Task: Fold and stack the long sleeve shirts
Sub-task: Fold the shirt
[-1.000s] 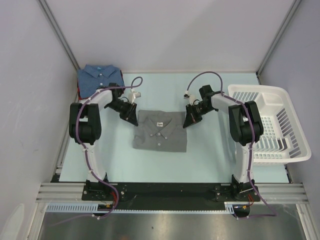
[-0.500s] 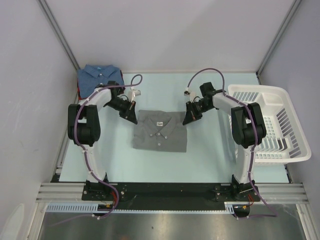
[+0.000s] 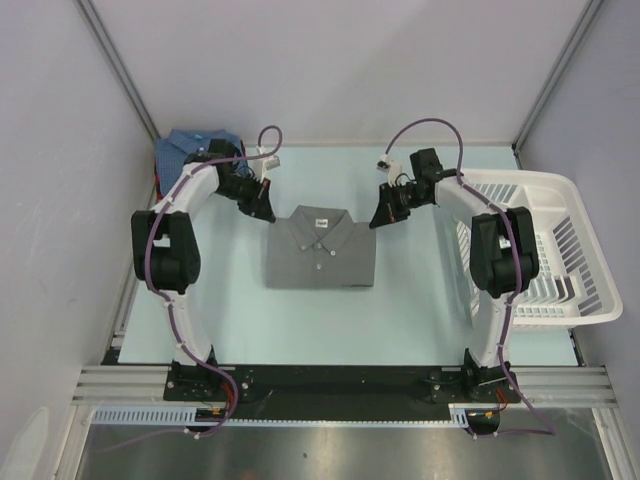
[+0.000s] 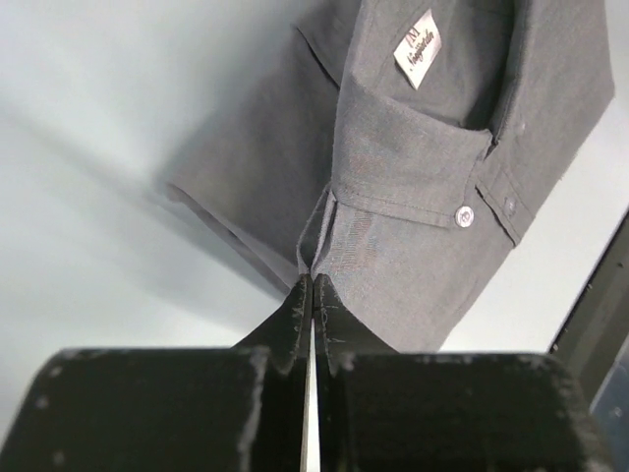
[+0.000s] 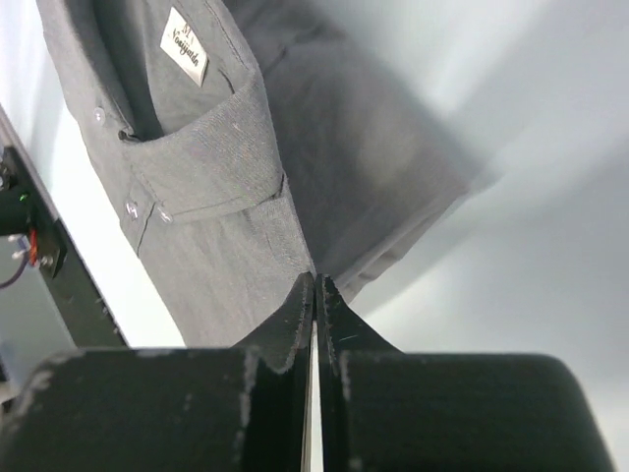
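Basket (image 3: 515, 177) right of grey shirt (image 3: 320, 255), blue shirt (image 3: 185, 150) at far-left corner

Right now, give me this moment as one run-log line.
left gripper: shut on grey shirt, collar-end corner | right gripper: shut on other collar-end corner | grey shirt: folded, centre | blue shirt: folded, far-left corner | basket: right side

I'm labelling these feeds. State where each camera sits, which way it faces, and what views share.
Top external: above and behind the bases, looking down on the table; both arms, left tool and right tool show.
Left wrist: on the left arm, looking past its shut tool at the grey shirt.
Right wrist: on the right arm, likewise, from the opposite side.
Shared: all three see the grey shirt, pinched at both shoulders.
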